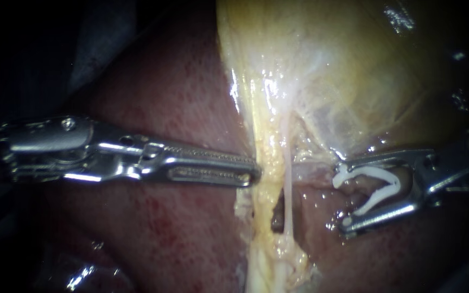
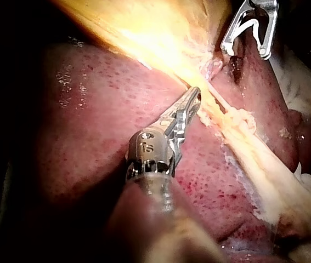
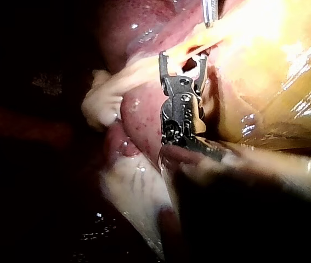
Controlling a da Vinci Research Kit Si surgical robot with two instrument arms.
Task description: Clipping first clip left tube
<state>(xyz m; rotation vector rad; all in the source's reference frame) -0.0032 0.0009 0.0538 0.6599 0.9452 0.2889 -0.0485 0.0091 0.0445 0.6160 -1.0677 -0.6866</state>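
1. The left tube (image 1: 263, 190), a yellowish, fat-coated strand, runs down from the pale yellow gallbladder (image 1: 354, 65) across the dark red liver (image 1: 164, 108). A dark window (image 1: 278, 220) parts it from a thin, whitish second tube (image 1: 287, 173) just beside it. It carries no clip.
2. The white, V-shaped plastic clip (image 1: 370, 171) sits spread in the end effector of my right instrument (image 1: 342, 196). The jaws stand wide apart and touch the clip from both sides. The clip's mouth faces the tubes but encloses neither.
3. The whitish tube lies between the clip and the left tube (the awkward part), so I judge that an advance could catch that tube alone, or both together.
4. Closing before the clip's tips pass fully through the window would likely pinch only part of the strand, or trap fat so the latch fails.
5. The lower jaw hangs close over wet tissue. Dipping could snag that tissue or knock the clip loose.
6. The end effector of my left instrument (image 1: 253, 174), long serrated steel jaws, is closed on the strand's edge. A harder pull might tear it, and a slip would let the strand sag out of the clip's path.
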